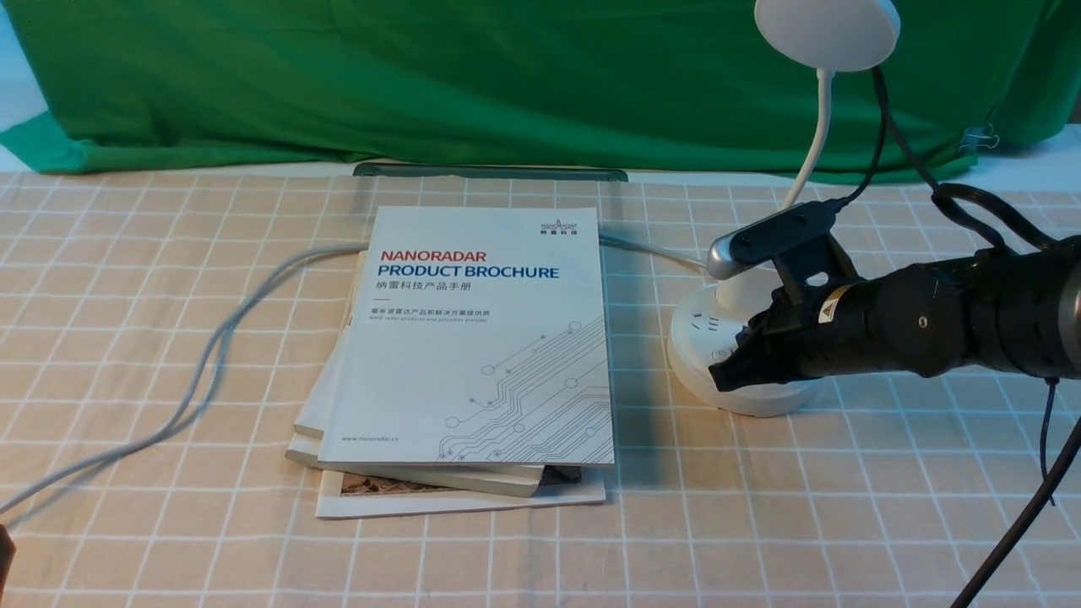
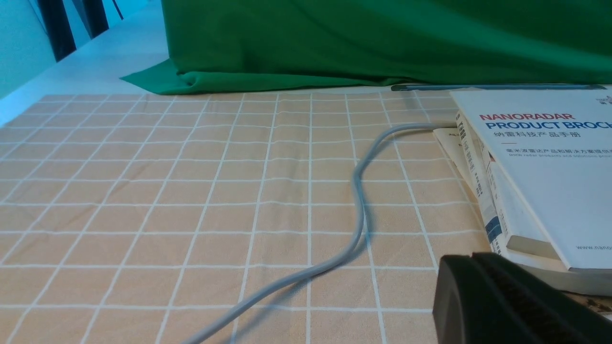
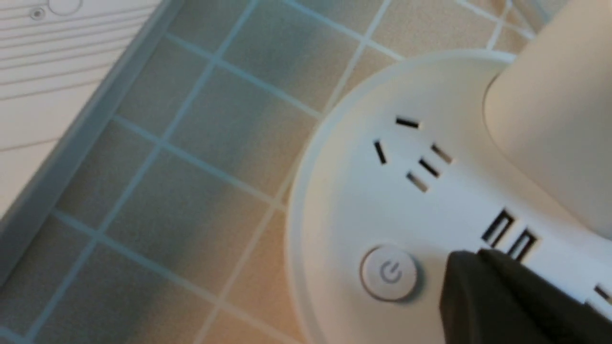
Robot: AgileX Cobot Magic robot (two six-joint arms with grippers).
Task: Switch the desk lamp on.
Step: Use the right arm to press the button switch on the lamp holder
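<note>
The white desk lamp stands at the right of the table, with its disc head point(image 1: 828, 32) high up, a thin gooseneck point(image 1: 815, 143) below it and a round base point(image 1: 697, 350) on the cloth. In the right wrist view the base point(image 3: 344, 191) shows socket slots, two USB ports point(image 3: 509, 234), a round power button point(image 3: 389, 273) and the cup-shaped holder point(image 3: 550, 119). My right gripper point(image 1: 725, 373) is shut and empty, low over the base. Its tip point(image 3: 471, 260) is just beside the power button, not on it. My left gripper point(image 2: 471, 260) is shut and empty, raised near the table's front left.
A stack of brochures and books point(image 1: 473, 338) lies in the middle, close to the lamp's base. A grey cable point(image 1: 211, 355) snakes across the checked cloth on the left. A green backdrop point(image 1: 422, 84) closes the far side. Black cables point(image 1: 1022, 515) hang by my right arm.
</note>
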